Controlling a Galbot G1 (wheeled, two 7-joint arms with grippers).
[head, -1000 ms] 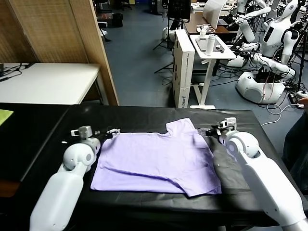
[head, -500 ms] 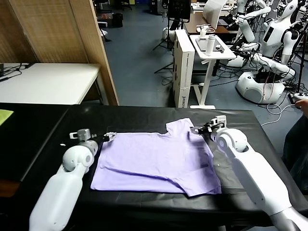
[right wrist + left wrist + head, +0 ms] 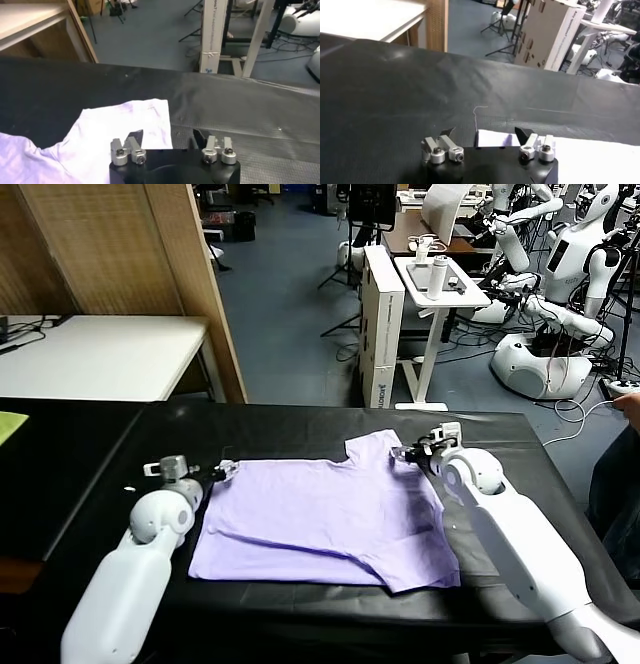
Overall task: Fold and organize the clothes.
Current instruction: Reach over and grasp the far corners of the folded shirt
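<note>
Lying flat, T-shirt [image 3: 325,519] between left gripper [image 3: 225,469] and right gripper [image 3: 406,453].

The T-shirt [image 3: 325,519] before me is light lavender, thin, short-sleeved and plain on its upward face. It lies spread nearly flat on the black table [image 3: 300,429], with one sleeve standing out at the far right corner and shallow creases running along the near left portion. Its near right corner hangs closest to the table's front edge.
</note>
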